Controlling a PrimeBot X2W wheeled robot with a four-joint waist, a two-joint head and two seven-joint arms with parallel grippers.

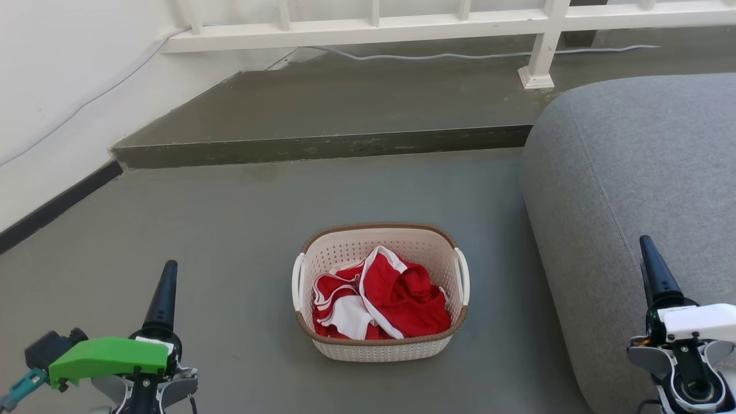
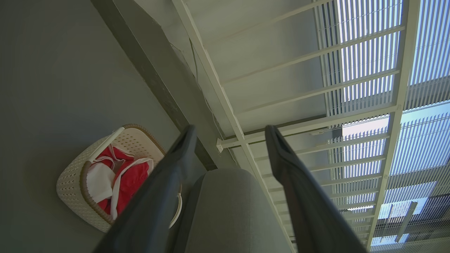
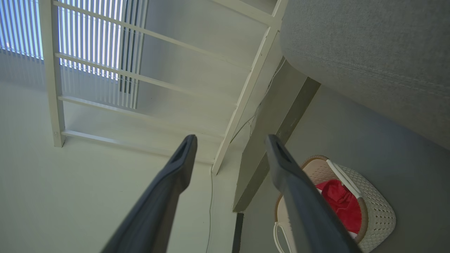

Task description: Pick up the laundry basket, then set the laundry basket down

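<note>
The laundry basket [image 1: 379, 348], cream-white and perforated with a brown rim band and white loop handles on its two sides, stands on the grey floor in the middle of the head view. Red and white clothes [image 1: 385, 299] lie inside it. My left gripper [image 1: 169, 267] is low at the left, well apart from the basket, and my right gripper [image 1: 646, 241] is at the far right over the grey cushion. The left wrist view shows the left gripper [image 2: 230, 130] open and empty, the basket [image 2: 70, 182] to its left. The right gripper [image 3: 231, 137] is open too, the basket [image 3: 379, 211] at its lower right.
A large grey upholstered seat [image 1: 632, 172] stands close to the basket's right side. Behind the basket runs a raised concrete step [image 1: 322, 146] with a white railing [image 1: 368, 26] and a cable above it. A white wall [image 1: 52, 86] with a dark skirting borders the left.
</note>
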